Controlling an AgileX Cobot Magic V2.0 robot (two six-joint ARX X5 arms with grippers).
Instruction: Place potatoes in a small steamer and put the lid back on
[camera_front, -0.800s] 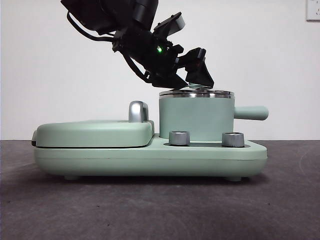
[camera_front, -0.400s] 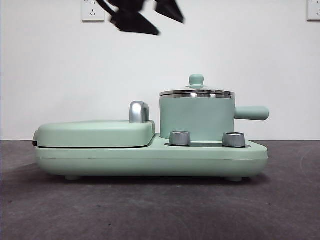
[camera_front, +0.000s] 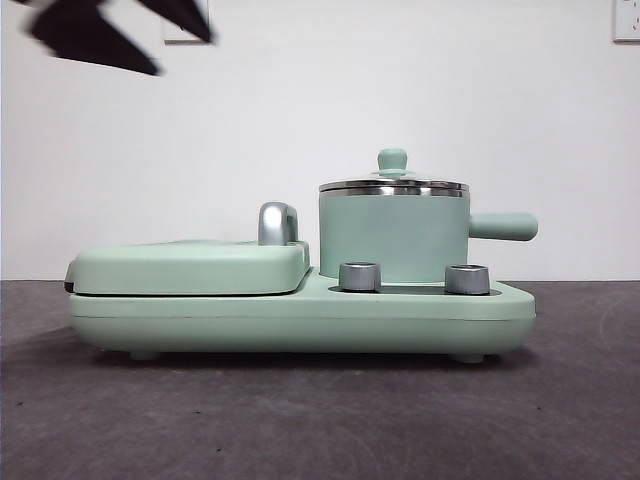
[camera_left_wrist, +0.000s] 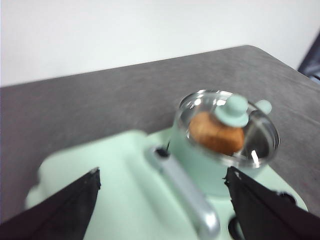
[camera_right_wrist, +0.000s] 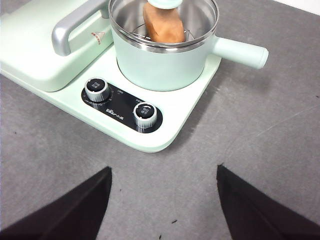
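One potato (camera_right_wrist: 164, 24) we log inside the small steamer (camera_front: 393, 235), under the seated glass lid (camera_front: 393, 180). Left tool (camera_left_wrist: 162, 187): released, empty, above the griddle plate (camera_front: 190, 266) beside the steamer. Right tool (camera_right_wrist: 165, 172): released, empty, over bare tabletop (camera_right_wrist: 260, 130), two control knobs (camera_right_wrist: 97, 89) ahead of it.

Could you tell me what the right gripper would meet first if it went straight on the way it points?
Probably the bare dark grey table, just short of the mint-green cooker base's edge; the right gripper is open and empty, and depth is uncertain.
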